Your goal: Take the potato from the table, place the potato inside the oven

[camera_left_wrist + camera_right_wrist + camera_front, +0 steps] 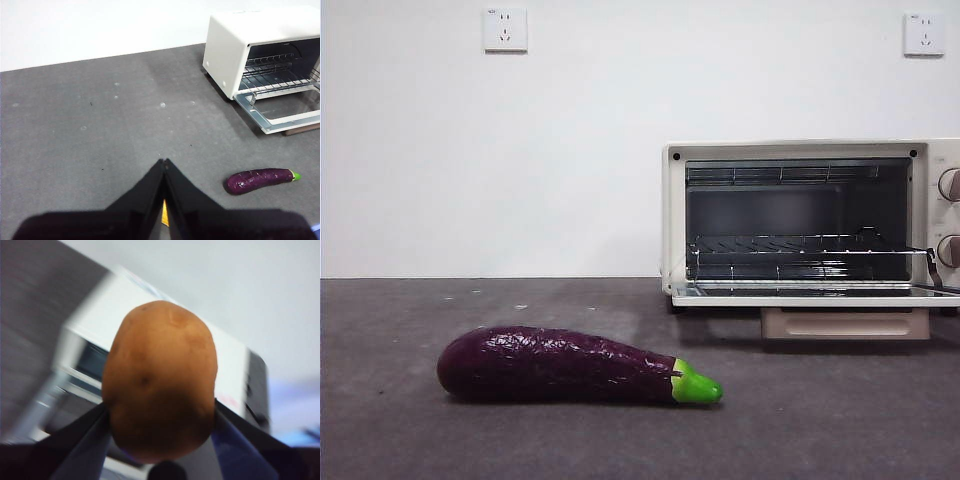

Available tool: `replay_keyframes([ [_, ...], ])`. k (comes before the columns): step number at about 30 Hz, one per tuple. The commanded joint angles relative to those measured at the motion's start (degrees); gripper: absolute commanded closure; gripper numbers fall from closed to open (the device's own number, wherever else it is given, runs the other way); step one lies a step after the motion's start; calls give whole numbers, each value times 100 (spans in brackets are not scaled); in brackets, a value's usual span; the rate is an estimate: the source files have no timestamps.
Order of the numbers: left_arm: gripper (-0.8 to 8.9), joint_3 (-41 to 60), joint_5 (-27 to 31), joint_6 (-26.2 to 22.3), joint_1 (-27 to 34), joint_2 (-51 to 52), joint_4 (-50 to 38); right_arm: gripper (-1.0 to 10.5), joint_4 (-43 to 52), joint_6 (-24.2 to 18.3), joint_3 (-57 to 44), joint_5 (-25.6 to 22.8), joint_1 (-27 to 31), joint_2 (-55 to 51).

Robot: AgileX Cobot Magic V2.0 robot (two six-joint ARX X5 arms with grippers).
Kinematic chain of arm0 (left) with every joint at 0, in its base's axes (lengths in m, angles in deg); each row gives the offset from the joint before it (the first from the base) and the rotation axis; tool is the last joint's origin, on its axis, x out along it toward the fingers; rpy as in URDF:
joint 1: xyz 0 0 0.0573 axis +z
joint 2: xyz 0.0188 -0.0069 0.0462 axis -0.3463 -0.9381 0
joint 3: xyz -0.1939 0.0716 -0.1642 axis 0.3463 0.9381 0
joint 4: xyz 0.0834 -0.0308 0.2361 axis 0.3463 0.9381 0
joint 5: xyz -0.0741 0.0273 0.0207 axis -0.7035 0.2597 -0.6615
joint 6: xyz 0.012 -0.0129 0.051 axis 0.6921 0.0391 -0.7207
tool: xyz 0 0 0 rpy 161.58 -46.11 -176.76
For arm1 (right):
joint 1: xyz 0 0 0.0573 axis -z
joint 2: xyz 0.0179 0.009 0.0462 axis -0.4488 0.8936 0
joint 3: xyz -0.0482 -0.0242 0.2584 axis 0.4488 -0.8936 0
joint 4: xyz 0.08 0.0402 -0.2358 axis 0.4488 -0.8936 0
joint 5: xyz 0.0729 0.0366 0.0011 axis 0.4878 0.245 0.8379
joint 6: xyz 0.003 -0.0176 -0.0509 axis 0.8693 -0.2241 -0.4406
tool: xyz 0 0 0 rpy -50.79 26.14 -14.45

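The orange-brown potato fills the right wrist view, clamped between the two dark jaws of my right gripper, which is shut on it; the cream-white oven lies blurred behind it. In the front view the oven stands at the right with its door folded down and the wire rack showing; neither potato nor arm appears there. My left gripper is shut with nothing in it, held above the dark grey table, well away from the oven.
A long purple eggplant with a green stem lies on the table in front of the oven, to the left of its door; it is also in the left wrist view as the eggplant. The oven's knobs sit at its right side.
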Motion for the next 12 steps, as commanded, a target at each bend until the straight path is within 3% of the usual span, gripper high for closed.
replay_keyframes([
  [1, 821, 20, 15, 17, -7, 31, -26, 883, -151, 315, -933, 11, 387, -601],
  [4, 821, 20, 15, 20, -7, 31, -26, 883, 330, 197, -1915, 330, 820, -1270],
  [8, 821, 20, 11, 22, -4, 24, -26, 884, 2035, -223, -3530, 1961, 1384, -2413],
  [10, 821, 20, -2, 24, -4, 24, -26, 884, 2573, -170, -4253, 2404, 1633, -2846],
  [12, 821, 20, -4, 39, -7, 24, -26, 883, 2859, -136, -4903, 2549, 1827, -3139],
])
